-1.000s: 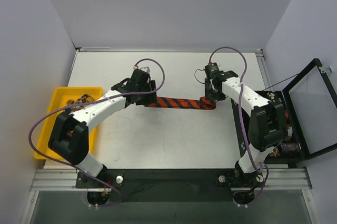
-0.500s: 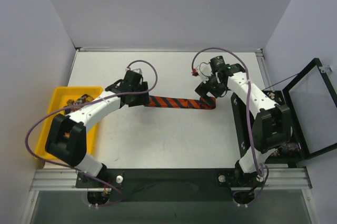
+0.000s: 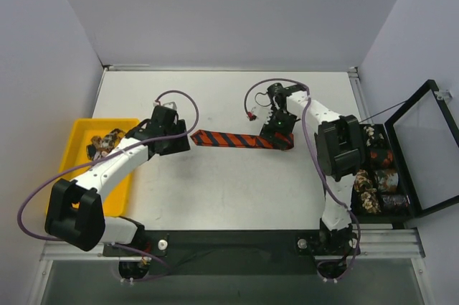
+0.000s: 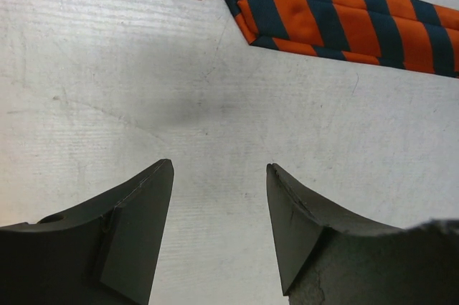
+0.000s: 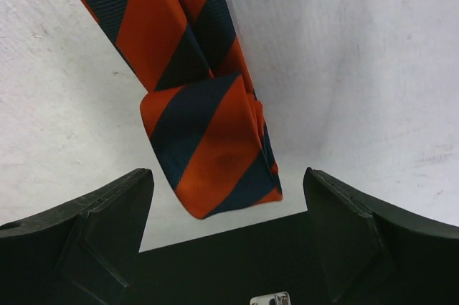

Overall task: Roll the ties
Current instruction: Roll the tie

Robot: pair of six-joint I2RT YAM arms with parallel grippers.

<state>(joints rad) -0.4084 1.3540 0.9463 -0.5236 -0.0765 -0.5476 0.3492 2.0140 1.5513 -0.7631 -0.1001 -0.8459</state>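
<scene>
You had the white table [image 3: 215, 197] in front of you, with both arms reaching across it from the near edge. At its right side, the black case [image 3: 423, 147] stood with its lid swung open. Several rolled ties [image 3: 373, 179] in brown, cream and black patterns sat packed inside it. The right arm covered part of that row, so you could not count them. At the left side, the yellow bin [image 3: 79, 129] held a small heap of dark patterned fabric [image 3: 106, 140]. That heap was too small to make out, and the left arm crossed over the bin's inner edge.

The red-orange and black striped tie [image 3: 233, 140] lay flat across the middle of the table, between the two wrists. Its right end was folded back over itself. That folded end lay between the fingers of your right gripper [image 5: 228, 179]. The jaws stood wide, clear of the cloth on both sides and gripping nothing. Your left gripper [image 4: 219, 172] was also parted and empty over bare table. The tie's pointed left tip lay ahead of it, apart from both fingers. Thin purple cables [image 3: 43, 176] looped along each arm.
</scene>
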